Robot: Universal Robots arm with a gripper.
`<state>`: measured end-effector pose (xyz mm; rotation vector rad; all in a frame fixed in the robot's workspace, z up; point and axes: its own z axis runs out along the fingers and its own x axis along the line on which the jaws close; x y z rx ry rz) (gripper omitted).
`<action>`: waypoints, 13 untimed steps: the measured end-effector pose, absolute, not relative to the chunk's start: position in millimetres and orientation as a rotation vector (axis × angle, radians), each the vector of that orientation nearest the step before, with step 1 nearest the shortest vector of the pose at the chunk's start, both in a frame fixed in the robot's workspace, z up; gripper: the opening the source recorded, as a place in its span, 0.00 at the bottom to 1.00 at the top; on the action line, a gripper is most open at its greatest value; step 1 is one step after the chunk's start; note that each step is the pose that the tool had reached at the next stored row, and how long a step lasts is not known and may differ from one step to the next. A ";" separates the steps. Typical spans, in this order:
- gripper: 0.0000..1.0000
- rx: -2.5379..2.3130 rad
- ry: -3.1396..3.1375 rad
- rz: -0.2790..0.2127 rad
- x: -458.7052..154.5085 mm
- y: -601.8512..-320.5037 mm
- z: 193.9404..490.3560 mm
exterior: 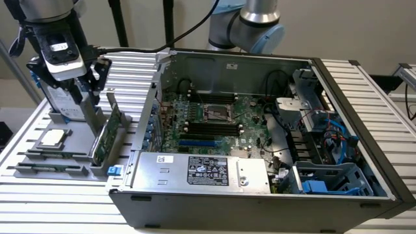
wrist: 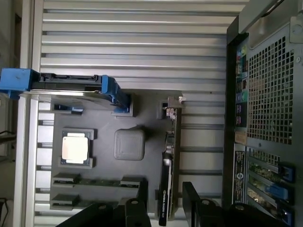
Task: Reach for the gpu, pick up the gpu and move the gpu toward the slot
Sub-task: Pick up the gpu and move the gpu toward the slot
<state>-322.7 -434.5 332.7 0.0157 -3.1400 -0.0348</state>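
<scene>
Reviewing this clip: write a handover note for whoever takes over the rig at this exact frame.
Hand: open, still above and short of the gpu, not closed on it.
gpu: standing on edge in the grey parts holder, next to the open computer case.
Done: only part of the reach, which is still under way.
Left: the card is not yet gripped or lifted, and nothing has moved toward the slot in the case.
</scene>
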 end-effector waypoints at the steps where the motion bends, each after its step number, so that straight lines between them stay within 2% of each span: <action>1: 0.42 0.015 -3.141 -0.035 -322.9 -434.4 330.9; 13: 0.42 0.012 -3.145 -0.033 -323.2 -434.2 309.0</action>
